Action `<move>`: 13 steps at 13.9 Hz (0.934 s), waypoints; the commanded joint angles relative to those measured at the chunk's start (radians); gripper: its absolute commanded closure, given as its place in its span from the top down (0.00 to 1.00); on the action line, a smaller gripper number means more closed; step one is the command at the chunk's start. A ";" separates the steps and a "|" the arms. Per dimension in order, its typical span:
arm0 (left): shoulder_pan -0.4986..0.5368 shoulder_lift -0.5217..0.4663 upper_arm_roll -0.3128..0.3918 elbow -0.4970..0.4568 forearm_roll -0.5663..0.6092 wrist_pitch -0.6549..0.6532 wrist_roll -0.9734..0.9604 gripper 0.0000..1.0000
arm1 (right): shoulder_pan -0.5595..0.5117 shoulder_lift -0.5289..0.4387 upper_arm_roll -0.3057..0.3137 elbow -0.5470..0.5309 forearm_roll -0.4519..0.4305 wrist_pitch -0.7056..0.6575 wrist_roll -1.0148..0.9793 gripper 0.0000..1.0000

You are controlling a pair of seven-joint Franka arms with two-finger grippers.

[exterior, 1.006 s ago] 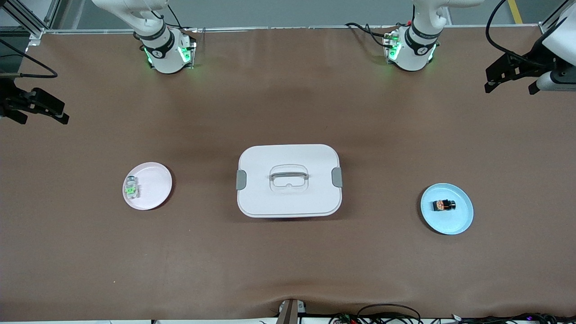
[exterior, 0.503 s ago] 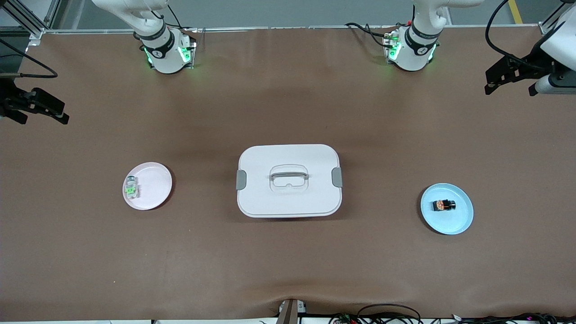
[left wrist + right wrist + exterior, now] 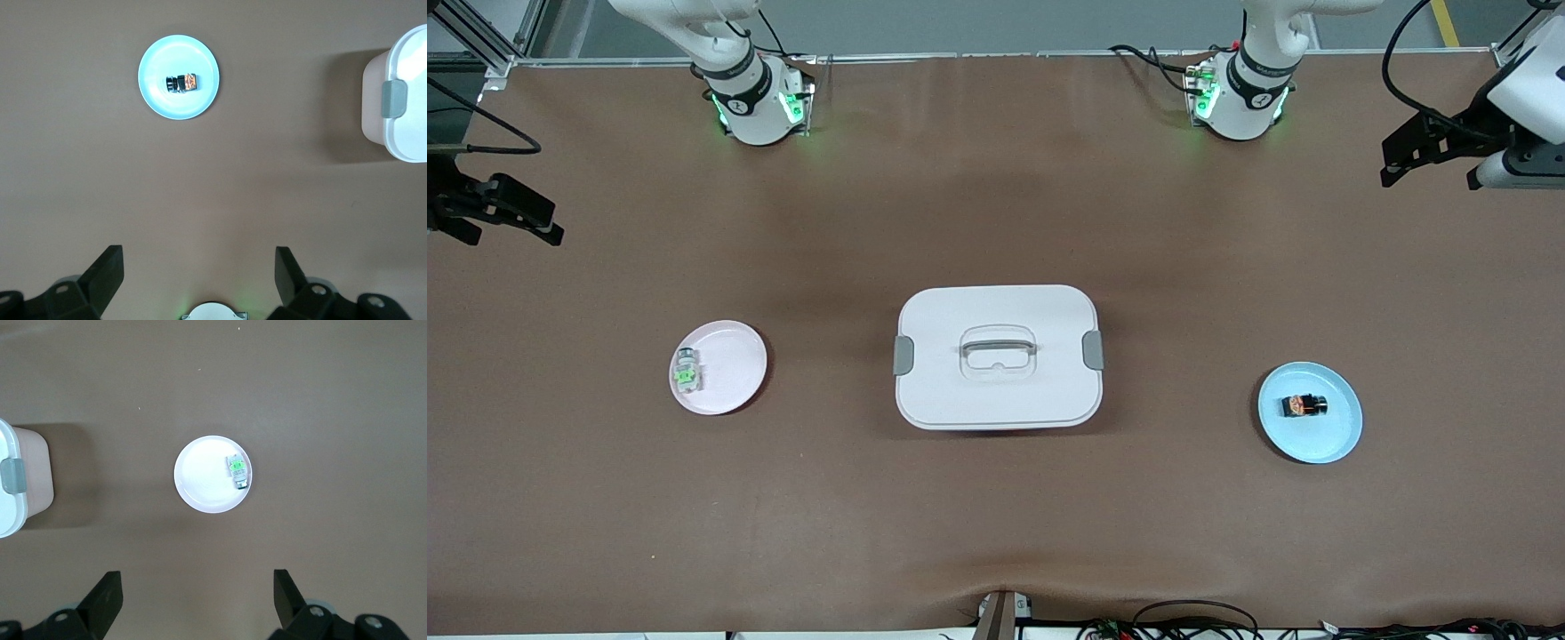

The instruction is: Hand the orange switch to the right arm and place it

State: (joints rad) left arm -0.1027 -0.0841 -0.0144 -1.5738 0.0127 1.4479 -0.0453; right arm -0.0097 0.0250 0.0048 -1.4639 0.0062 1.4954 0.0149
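Observation:
The orange switch (image 3: 1304, 406), a tiny black block with an orange-red middle, lies on a light blue plate (image 3: 1334, 436) toward the left arm's end of the table. It also shows in the left wrist view (image 3: 181, 83) on that plate (image 3: 160, 100). My left gripper (image 3: 1432, 173) hangs open and empty, high over bare table at that end, well apart from the plate; its own view shows it too (image 3: 199, 267). My right gripper (image 3: 514, 236) is open and empty, high over the right arm's end, and shows in its own view (image 3: 197, 587).
A white lidded box (image 3: 998, 356) with grey latches and a handle stands mid-table. A pale pink plate (image 3: 734, 356) toward the right arm's end holds a clear-and-green small block (image 3: 686, 372). The right wrist view shows this plate (image 3: 200, 487) and the block (image 3: 237, 469).
My left arm's hand has shifted very slightly at the table's edge. The right arm, the switch and the plates have not moved.

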 commanded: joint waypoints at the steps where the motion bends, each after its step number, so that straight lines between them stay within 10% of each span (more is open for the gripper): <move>1: -0.005 0.070 -0.002 0.012 0.020 0.049 -0.011 1.00 | 0.004 -0.031 0.000 -0.035 -0.003 0.013 0.003 1.00; 13: 0.080 0.548 -0.001 -0.043 0.112 0.590 -0.004 1.00 | 0.001 -0.033 -0.002 -0.035 -0.003 0.011 0.003 1.00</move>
State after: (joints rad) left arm -0.0287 0.4014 -0.0102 -1.6323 0.1147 1.9873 -0.0435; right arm -0.0093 0.0241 0.0038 -1.4666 0.0062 1.4959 0.0149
